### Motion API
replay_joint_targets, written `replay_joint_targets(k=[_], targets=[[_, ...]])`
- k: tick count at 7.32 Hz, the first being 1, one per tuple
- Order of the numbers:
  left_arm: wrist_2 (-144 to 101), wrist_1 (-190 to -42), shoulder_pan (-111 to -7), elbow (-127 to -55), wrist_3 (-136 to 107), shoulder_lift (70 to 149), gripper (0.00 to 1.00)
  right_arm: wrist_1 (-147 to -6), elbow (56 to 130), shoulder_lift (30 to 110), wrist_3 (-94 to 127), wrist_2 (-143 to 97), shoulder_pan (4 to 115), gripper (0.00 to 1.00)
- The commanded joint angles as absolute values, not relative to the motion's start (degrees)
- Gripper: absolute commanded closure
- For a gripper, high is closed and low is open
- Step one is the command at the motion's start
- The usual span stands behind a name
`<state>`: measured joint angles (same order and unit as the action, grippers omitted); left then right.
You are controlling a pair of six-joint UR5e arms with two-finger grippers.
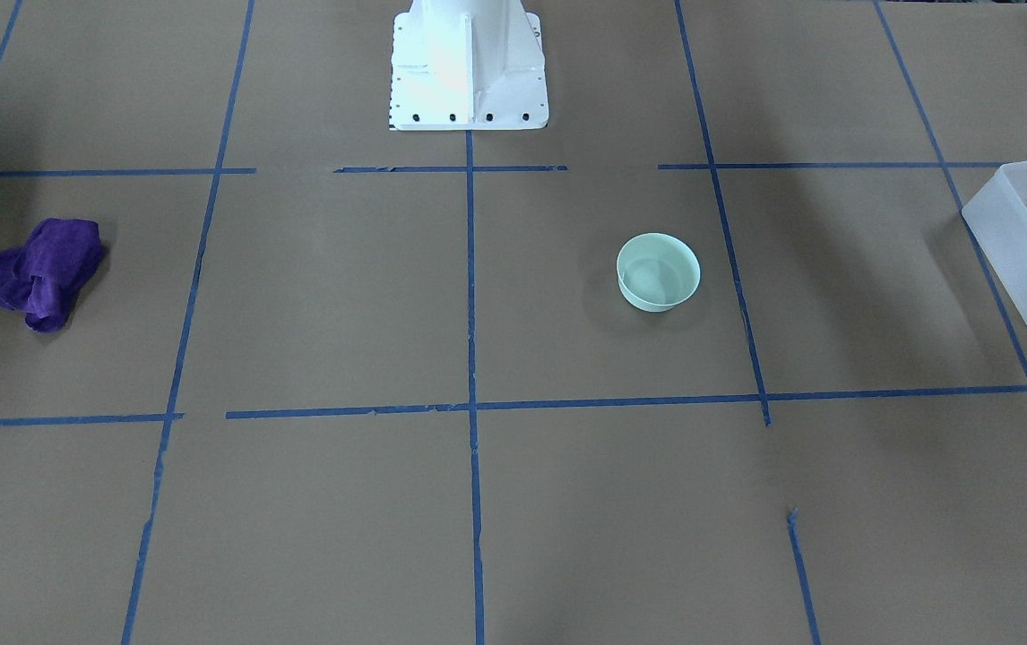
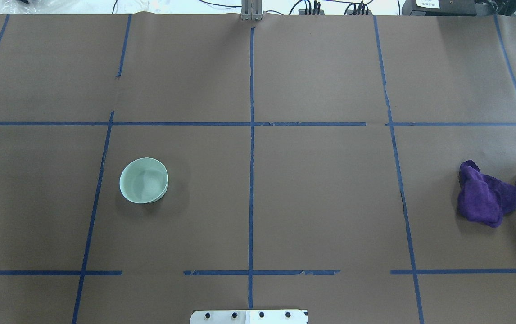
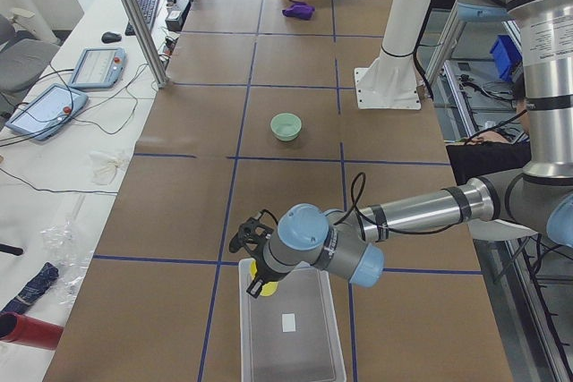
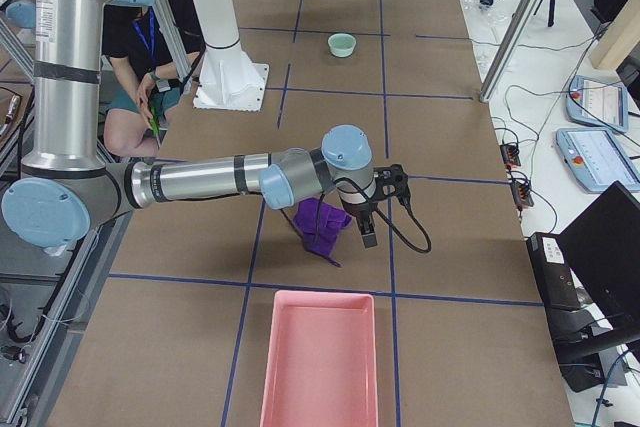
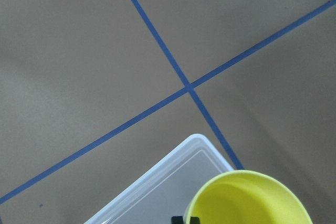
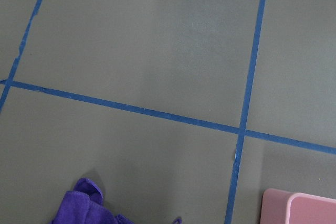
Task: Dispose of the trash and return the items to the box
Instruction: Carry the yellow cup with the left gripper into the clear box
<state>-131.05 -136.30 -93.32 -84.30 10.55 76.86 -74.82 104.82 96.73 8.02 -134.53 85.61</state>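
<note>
The yellow cup [image 5: 252, 203] fills the lower right of the left wrist view, over a corner of the frosted box [image 5: 157, 182]. In the exterior left view my left gripper [image 3: 261, 285] is shut on the cup [image 3: 267, 275] at the far corner of the box [image 3: 246, 337]. The box's wall also shows in the front-facing view [image 1: 997, 251]. The mint-green bowl [image 1: 658, 271] stands upright and empty on the table; it also shows overhead [image 2: 143, 180]. My right gripper [image 4: 368, 232] hangs beside the purple rag [image 4: 322, 225]; I cannot tell whether it is open or shut.
The purple rag [image 2: 485, 198] lies crumpled at the table's right end. A pink tray [image 4: 320, 357] lies beyond it at that end. The white post stands at mid-table. Blue tape lines cross the brown surface.
</note>
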Motion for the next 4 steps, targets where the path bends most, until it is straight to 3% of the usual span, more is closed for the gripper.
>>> replay_joint_targets(k=[1, 4], targets=[[-134.1, -147.5, -91.0, -79.1, 3.6, 75.2, 1.0, -72.3, 104.7, 97.7, 8.3, -134.5, 85.6, 0.0], [-136.3, -147.9, -85.4, -79.0, 1.5, 75.1, 1.0, -71.9, 104.7, 97.8, 8.4, -134.5, 85.7, 0.0]])
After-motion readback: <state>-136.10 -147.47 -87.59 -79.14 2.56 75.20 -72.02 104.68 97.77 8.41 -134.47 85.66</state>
